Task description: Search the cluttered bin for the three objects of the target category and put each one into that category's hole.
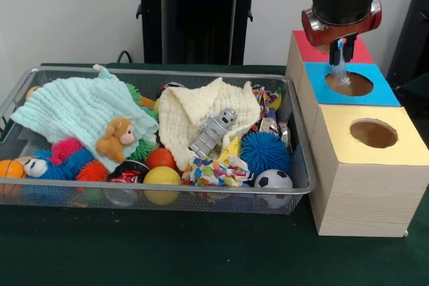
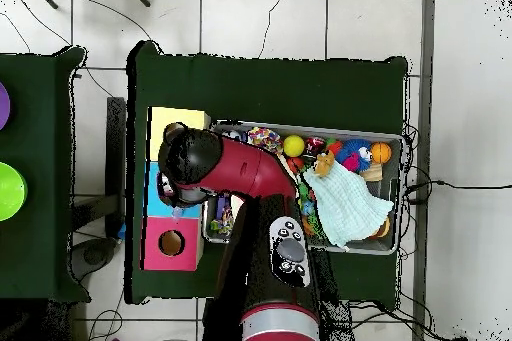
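The silver wire-mesh bin (image 1: 167,195) stands at the left, full of toys and cloths. My gripper (image 1: 342,50) hangs at the right, straight above the round hole (image 1: 358,85) in the blue-topped box (image 1: 385,93). Its fingers are shut on a small pale translucent object (image 1: 341,68) that hangs down to the hole's rim. In the overhead view the arm (image 2: 240,167) reaches across from the bin (image 2: 398,187) to the boxes and hides the blue hole.
A row of wooden boxes stands beside the bin: red-topped (image 1: 310,50), blue-topped, and yellow-topped (image 1: 338,128) with its own hole (image 1: 373,133). The bin holds a green cloth (image 1: 74,108), cream cloth (image 1: 184,115), grey robot toy (image 1: 213,132), blue spiky ball (image 1: 265,152), soccer ball (image 1: 273,180) and yellow ball (image 1: 161,179).
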`<state>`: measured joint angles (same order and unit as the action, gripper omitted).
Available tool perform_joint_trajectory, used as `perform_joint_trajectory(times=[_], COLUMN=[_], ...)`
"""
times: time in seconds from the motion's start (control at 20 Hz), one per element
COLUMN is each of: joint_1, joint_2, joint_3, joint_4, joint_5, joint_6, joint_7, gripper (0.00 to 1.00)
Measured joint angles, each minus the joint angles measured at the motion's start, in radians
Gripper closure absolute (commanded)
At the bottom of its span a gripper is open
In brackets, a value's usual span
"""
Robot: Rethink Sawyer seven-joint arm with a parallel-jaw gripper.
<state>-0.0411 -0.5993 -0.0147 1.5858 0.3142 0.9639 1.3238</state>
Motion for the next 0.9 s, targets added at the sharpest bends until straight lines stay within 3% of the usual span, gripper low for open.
perform_joint_trajectory(times=[0.5,0.9], joint_1=[-0.002,-0.004], joint_2=[0.062,0.089], joint_3=[0.0,0.006], joint_4=[-0.069,-0.08], joint_5=[0.0,0.009], joint_6=[-0.009,-0.051], joint_7=[0.0,0.0], gripper=[1.0,1.0])
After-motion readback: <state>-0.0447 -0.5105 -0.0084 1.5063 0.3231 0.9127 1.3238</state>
